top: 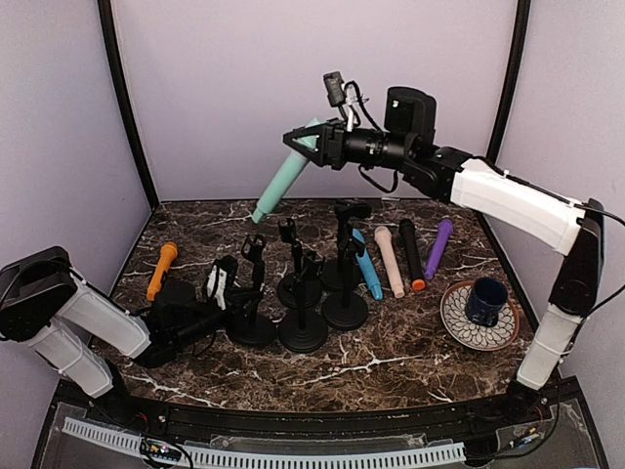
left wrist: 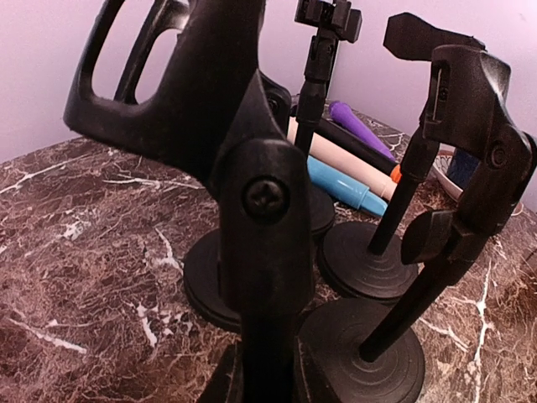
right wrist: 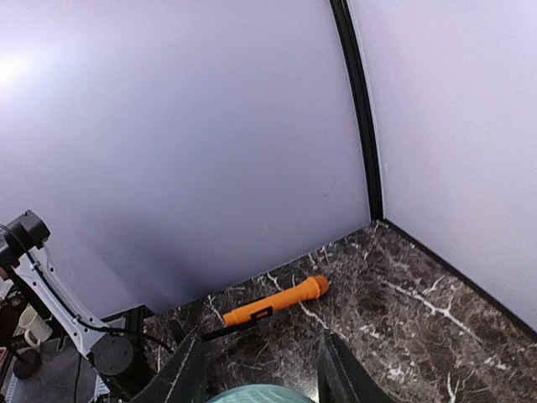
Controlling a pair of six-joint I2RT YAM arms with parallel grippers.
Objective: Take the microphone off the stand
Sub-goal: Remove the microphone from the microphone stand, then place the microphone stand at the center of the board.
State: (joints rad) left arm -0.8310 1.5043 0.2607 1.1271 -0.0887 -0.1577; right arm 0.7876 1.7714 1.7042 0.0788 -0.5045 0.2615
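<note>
On the dark marble counter (top: 410,366), at its near left, my left pincer (top: 234,293) is closed tight on the stem of the nearest stand (top: 252,330). Its wrist camera looks at the black clip at the top. Four more black stands (top: 303,334) crowd just beside and behind it, their round bases almost touching.

To the left, an orange microphone (top: 161,271) lies flat on the stone. To the right of the stands, four more lie side by side: blue (top: 368,269), cream (top: 390,264), black with an orange tip (top: 412,256) and purple (top: 438,249). Beside them at the right edge sits a patterned plate (top: 467,330) with a navy mug (top: 485,299) on it.

Farthest back and high above the counter, my right pincer (top: 305,145) is clamped on the teal microphone (top: 278,186). It hangs in the air, well clear of the stands, and tilts with its lower end down and to the left, toward the back wall.
</note>
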